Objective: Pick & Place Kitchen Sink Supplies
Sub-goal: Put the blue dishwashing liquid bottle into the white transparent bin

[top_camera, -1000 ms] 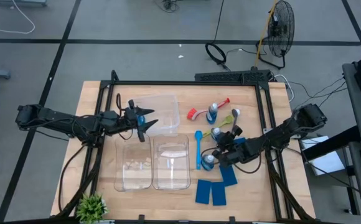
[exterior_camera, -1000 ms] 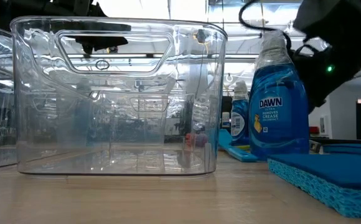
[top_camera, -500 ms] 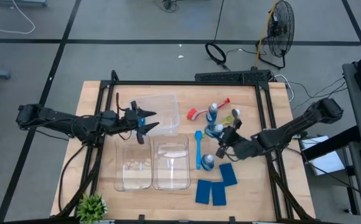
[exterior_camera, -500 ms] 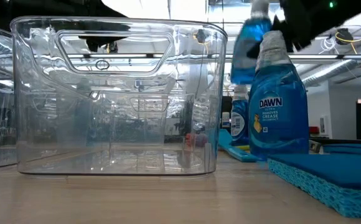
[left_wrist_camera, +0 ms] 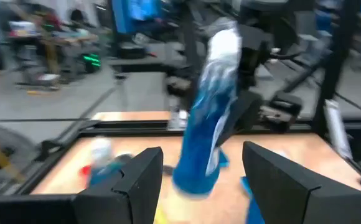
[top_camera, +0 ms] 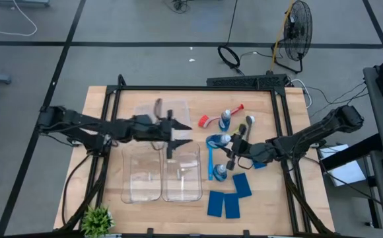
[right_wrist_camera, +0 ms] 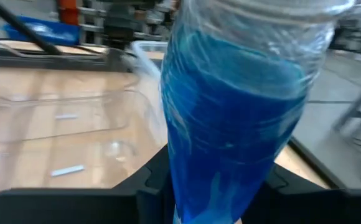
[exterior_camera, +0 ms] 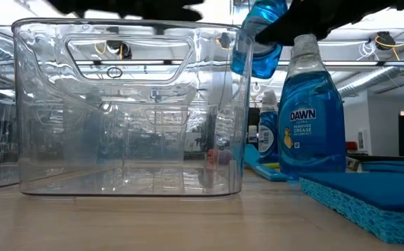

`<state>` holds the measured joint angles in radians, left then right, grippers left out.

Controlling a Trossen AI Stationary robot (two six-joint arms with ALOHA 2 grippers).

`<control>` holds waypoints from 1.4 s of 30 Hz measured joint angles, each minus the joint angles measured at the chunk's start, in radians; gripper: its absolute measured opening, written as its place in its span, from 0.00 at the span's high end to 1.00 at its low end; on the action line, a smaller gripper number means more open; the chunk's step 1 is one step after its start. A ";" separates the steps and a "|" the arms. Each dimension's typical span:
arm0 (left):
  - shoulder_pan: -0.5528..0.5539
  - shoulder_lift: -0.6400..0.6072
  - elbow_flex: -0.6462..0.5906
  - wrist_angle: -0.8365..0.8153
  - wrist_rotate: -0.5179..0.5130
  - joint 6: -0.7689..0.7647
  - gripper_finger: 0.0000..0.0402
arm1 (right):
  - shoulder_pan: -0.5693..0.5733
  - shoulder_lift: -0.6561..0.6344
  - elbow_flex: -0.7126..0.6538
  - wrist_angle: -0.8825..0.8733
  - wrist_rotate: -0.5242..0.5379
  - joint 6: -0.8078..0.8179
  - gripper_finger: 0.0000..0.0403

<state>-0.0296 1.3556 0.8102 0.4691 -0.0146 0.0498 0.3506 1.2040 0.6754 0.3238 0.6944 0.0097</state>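
The right hand is pinching a small blue-liquid bottle with a pale cap, lifted mid-bench; the left hand, fingers spread, is reaching toward it.

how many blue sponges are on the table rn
4 flat blue rectangular sponges, all at the table's near right: two side by side by the front edge, one just behind them beside the standing blue-liquid bottle. The fourth, further back, is partly hidden under the right hand.

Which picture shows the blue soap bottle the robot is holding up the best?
The right wrist view: the held bottle fills it, clamped in the right pincer. The low view shows it lifted, the left wrist view blurred, the high view tiny.
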 joint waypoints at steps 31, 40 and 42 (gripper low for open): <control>0.020 0.583 1.289 -1.409 0.153 0.233 0.44 | -0.091 0.150 0.001 0.238 -0.258 -0.063 0.73; 0.004 0.622 1.288 -1.400 0.156 0.211 0.44 | -0.096 0.213 0.000 0.301 -0.287 -0.073 0.73; -0.001 0.633 1.288 -1.409 0.163 0.211 0.44 | -0.096 0.219 0.000 0.308 -0.292 -0.073 0.73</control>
<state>-0.0310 1.9882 2.0983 -0.9394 0.1489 0.2607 0.2550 1.4235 0.6758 0.6322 0.4028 -0.0632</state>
